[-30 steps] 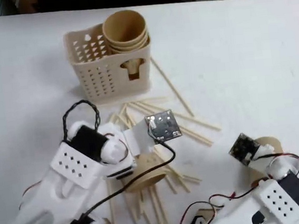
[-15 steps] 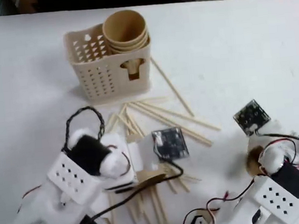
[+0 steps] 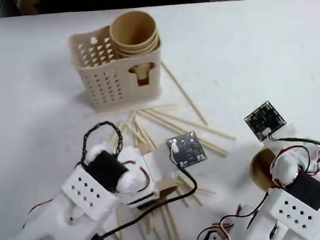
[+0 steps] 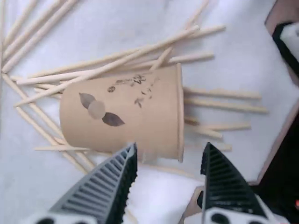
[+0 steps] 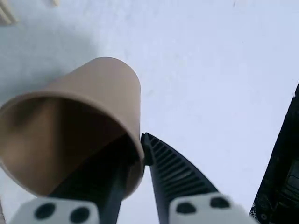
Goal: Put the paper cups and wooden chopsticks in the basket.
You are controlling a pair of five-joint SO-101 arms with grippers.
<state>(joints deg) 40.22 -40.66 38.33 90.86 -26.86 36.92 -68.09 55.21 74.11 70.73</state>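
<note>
Left wrist view shows the left gripper (image 4: 170, 149) with fingers spread apart just over a paper cup (image 4: 121, 112) lying on its side across the scattered wooden chopsticks (image 4: 224, 93), apparently lined up to straddle its wall near the rim. Near right, the right gripper (image 5: 133, 144) is clamped on the rim of a second paper cup (image 5: 93, 93), one finger inside and one outside. That grip probably suits carrying it to the basket (image 3: 117, 84) at far left, where stacked cups (image 3: 133, 29) already stand.
</note>
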